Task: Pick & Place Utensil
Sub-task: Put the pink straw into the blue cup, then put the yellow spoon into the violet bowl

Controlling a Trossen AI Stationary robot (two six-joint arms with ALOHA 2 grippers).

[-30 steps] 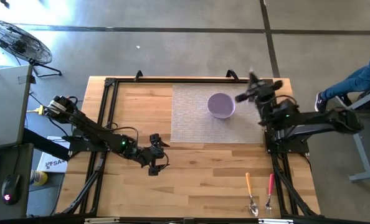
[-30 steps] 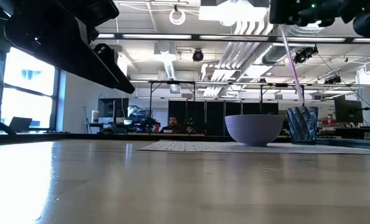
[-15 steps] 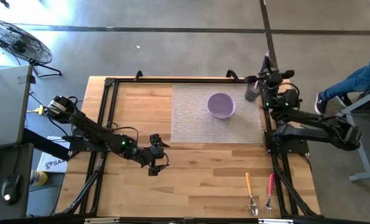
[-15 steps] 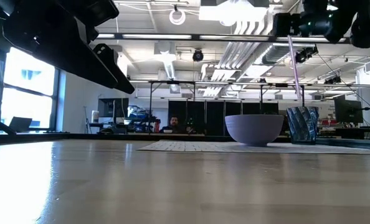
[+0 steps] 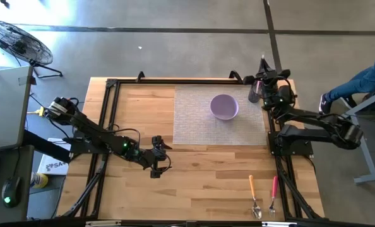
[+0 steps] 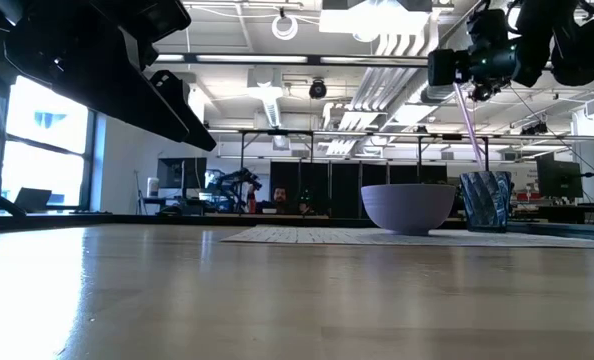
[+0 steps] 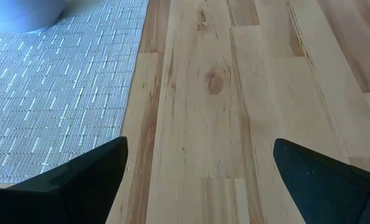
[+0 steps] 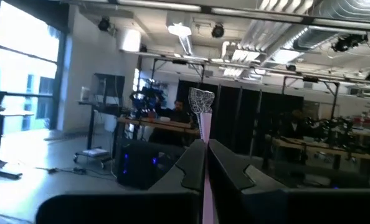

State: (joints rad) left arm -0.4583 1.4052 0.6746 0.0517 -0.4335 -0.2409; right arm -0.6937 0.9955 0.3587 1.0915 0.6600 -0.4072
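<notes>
Right fingers [image 8: 203,163] pinch a pink-handled utensil [image 8: 202,112] over the dark cup [image 6: 486,201]; left fingers [image 7: 197,180] spread; purple bowl [image 5: 224,106] beside the cup.

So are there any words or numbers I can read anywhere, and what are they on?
"SA": only these letters show, on a white box on the floor beside the table's left edge; the rest is cut off by the left arm.
The screens far back in the room in the low view are too blurred to read.
Nothing readable on the purple bowl, the woven mat or the utensils.
</notes>
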